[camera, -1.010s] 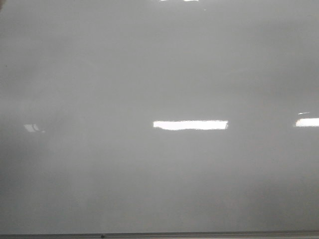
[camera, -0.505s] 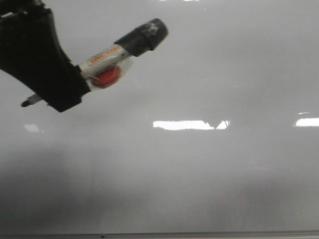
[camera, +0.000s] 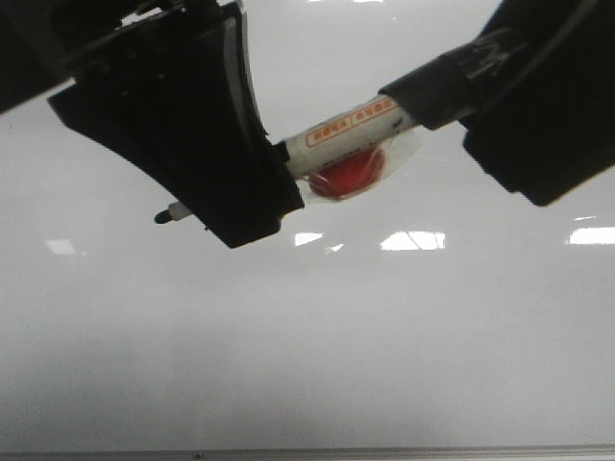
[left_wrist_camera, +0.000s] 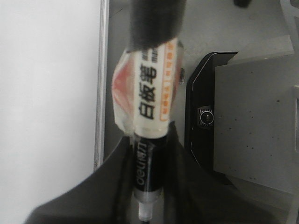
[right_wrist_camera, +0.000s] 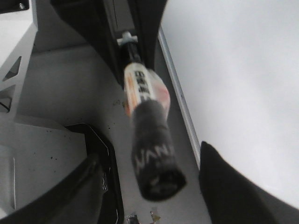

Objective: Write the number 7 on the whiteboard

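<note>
The whiteboard (camera: 317, 336) fills the front view as a glossy pale surface. No number 7 is in view on it. My left gripper (camera: 252, 182) is shut on a whiteboard marker (camera: 351, 134) held in front of the board; the nib (camera: 163, 217) pokes out leftward. In the left wrist view the marker (left_wrist_camera: 149, 93) runs up from my left gripper (left_wrist_camera: 147, 186). The black cap (camera: 437, 86) points toward my right gripper (camera: 485, 72). My right gripper (right_wrist_camera: 149, 186) is open, its fingers on either side of the cap (right_wrist_camera: 152, 154) with a gap.
A thin grey metal edge (camera: 307, 451) borders the board's bottom. Bright light reflections (camera: 413, 240) lie on the board. Beyond the board's edge, the wrist views show a black base with a grey plate (left_wrist_camera: 247, 121) and a grey metal bracket (right_wrist_camera: 14, 70).
One second ago only the board showed. The left gripper came in with the marker from the upper left and moved right. The right gripper has now entered at the cap end.
</note>
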{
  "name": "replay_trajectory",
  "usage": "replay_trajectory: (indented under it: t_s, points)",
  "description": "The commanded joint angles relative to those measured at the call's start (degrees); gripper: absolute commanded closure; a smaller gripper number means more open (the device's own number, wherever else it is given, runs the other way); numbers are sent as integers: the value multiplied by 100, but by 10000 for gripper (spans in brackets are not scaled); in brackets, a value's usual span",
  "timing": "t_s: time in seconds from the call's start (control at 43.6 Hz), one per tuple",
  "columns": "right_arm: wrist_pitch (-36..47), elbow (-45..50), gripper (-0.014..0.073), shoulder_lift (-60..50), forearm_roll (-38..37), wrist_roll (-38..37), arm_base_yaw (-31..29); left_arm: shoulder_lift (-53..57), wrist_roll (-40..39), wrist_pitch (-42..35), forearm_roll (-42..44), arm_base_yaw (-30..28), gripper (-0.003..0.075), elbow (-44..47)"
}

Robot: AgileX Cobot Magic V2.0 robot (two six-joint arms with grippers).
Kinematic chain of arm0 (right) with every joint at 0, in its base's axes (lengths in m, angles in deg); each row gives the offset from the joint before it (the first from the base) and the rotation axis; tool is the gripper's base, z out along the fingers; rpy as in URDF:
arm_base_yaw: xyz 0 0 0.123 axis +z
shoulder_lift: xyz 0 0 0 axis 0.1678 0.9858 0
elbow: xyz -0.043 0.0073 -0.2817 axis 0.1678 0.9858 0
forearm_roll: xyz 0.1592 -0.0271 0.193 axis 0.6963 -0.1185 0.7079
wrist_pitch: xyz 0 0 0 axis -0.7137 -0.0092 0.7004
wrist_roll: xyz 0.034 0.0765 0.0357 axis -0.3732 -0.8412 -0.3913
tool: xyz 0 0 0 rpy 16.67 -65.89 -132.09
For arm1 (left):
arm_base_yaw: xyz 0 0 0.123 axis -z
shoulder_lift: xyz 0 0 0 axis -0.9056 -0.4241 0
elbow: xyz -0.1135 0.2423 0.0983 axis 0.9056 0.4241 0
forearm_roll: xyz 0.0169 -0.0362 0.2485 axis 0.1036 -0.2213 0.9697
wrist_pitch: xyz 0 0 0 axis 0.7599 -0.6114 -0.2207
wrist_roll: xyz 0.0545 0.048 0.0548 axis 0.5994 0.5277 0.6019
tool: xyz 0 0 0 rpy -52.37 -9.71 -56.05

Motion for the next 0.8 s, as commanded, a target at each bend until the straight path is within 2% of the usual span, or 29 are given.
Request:
replay_trajectory:
  t_s: [0.0, 0.574, 0.643, 0.781]
  points:
    - [289, -298, 147, -40, 305, 111, 155, 166, 8, -183, -40, 77, 717, -192]
    - [504, -351, 151, 399, 485, 111, 235, 166, 8, -195, 3, 77, 717, -197]
    - [504, -351, 190, 399, 548, 111, 235, 166, 8, -195, 3, 77, 717, -197]
    - [483, -351, 375, 399, 558, 111, 235, 166, 8, -207, 3, 77, 717, -208]
